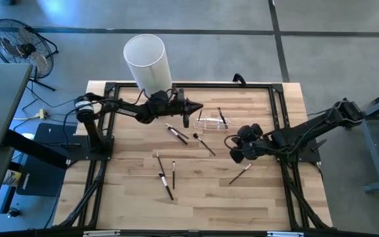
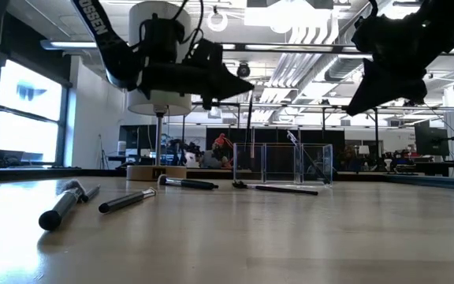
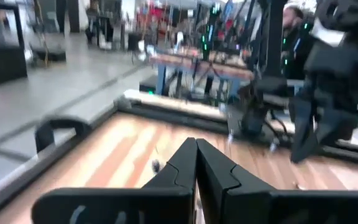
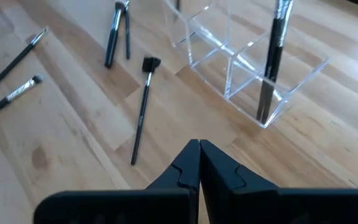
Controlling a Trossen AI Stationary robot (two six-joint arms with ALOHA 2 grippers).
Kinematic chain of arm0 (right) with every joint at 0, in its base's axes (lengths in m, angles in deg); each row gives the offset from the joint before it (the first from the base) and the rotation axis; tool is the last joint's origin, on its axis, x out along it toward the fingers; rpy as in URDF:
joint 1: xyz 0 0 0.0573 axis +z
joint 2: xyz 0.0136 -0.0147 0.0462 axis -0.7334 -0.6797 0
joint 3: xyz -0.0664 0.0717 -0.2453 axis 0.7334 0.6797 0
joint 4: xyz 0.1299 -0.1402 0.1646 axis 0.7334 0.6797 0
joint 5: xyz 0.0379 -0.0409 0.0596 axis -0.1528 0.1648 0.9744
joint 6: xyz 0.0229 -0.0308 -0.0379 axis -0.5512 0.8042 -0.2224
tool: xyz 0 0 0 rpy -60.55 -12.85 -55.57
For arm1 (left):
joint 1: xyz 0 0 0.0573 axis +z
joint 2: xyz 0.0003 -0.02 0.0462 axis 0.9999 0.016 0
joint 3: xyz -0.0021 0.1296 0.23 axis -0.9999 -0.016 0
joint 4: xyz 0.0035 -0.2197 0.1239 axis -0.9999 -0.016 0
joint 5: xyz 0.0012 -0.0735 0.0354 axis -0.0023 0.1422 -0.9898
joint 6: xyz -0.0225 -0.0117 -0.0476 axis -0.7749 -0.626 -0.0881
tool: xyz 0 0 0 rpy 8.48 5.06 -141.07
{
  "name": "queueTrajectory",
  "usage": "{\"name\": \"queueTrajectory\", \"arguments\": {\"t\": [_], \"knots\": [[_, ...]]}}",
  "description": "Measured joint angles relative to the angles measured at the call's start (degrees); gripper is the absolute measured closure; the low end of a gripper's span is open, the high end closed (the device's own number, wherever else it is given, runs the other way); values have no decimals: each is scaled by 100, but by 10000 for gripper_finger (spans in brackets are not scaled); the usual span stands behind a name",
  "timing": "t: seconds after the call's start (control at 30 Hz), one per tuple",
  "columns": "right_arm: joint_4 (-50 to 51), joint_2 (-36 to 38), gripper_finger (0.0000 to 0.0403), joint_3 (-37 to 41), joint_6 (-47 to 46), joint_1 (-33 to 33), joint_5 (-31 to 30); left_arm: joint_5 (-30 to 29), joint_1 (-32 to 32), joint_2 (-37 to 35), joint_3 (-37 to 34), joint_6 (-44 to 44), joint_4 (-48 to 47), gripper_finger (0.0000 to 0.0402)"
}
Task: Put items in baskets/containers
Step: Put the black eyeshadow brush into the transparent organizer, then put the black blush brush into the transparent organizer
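**Both grippers closed, the left one on a brush, most brushes still loose on the table**

Nearest the low camera is a fat dark brush (image 2: pixel 60 207) lying on the wood, with a second brush (image 2: pixel 127 199) just beside it. Everything else sits further back.

Going left to right in the overhead view: the left gripper (image 1: pixel 188 110) hangs above the table with its fingers pinched together on a thin brush. The clear holder (image 1: pixel 210 122) is just off its tip, and two brushes (image 1: pixel 176 133) lie close below and beside it. The white cylinder (image 1: pixel 147 61) stands behind that arm and isn't the target.

Then the holder itself: it's a see-through divided box, and it already has one brush (image 4: pixel 272 59) standing tilted in a compartment.

Next, the right gripper (image 1: pixel 234 153). Its fingers are also pressed shut, but with nothing between them, and it floats clear of the wood. Straight ahead of its fingertips lies a flat-headed brush (image 4: pixel 142 109), its long axis running roughly along the gripper's pointing direction, head end away from the tool. The holder is just past that, off to one side. Another brush (image 1: pixel 240 174) lies near this arm on the side away from the holder.

My read: the right arm is the better placed for that flat-headed brush. It'd have to open up, and probably twist so the fingers close across the handle rather than along it.
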Motion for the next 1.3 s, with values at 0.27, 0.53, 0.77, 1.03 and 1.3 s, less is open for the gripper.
{"name": "queueTrajectory", "arguments": {"t": [0.27,0.53,0.77,1.03,1.3], "knots": [[-28,0,400,0,-64,0,-134,-120,9,-6,1,-172,-429,344],[-31,0,401,0,-34,0,-61,-213,-83,-61,249,-152,-635,242],[-15,-2,401,0,283,0,307,-1774,-604,-866,810,3,-2444,232],[-23,-2,399,0,734,0,423,-3792,-1151,-1524,2057,-2365,-6536,232],[-33,-2,397,0,935,0,441,-3931,-1161,-1544,2589,-5586,-9614,232]]}}
